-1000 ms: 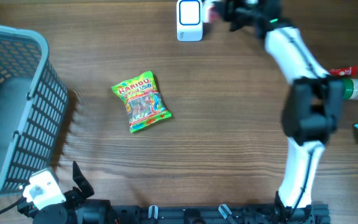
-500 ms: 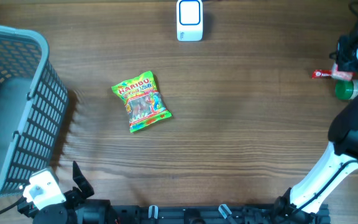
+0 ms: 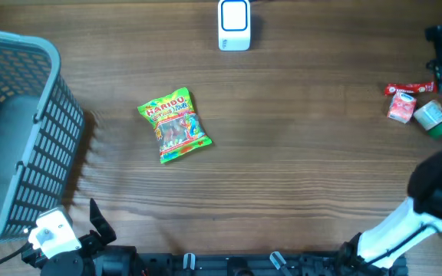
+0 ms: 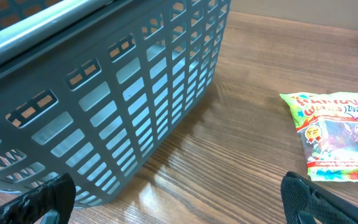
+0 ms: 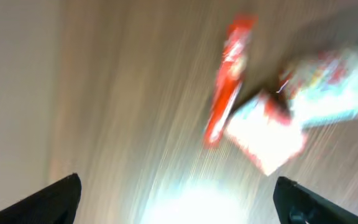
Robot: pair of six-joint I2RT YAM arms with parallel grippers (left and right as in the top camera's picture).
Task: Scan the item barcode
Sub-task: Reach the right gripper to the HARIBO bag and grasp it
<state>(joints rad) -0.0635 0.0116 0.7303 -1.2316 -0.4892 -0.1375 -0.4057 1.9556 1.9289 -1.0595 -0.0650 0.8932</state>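
A second before, the right gripper (image 5: 176,202) was closed on a small thing up at the scanner (image 3: 234,24). Now the arm had swung far away from it, and the jaws stood wide apart with nothing between them. The small pink packet (image 3: 400,107) lay free on the table (image 3: 305,176) just in front of those fingers, close against the red stick (image 3: 409,88) and the green-capped bottle (image 3: 434,117) (the wrist view was too blurred to tell if they touched). I judged that this item had had its pass at the scanner and was set down. The packet looked small and light, pink and white, and no barcode could be read. The left gripper (image 4: 179,202) was also open and empty, with the Haribo bag (image 4: 334,134) ahead to its right and the basket (image 4: 104,93) close on its left.
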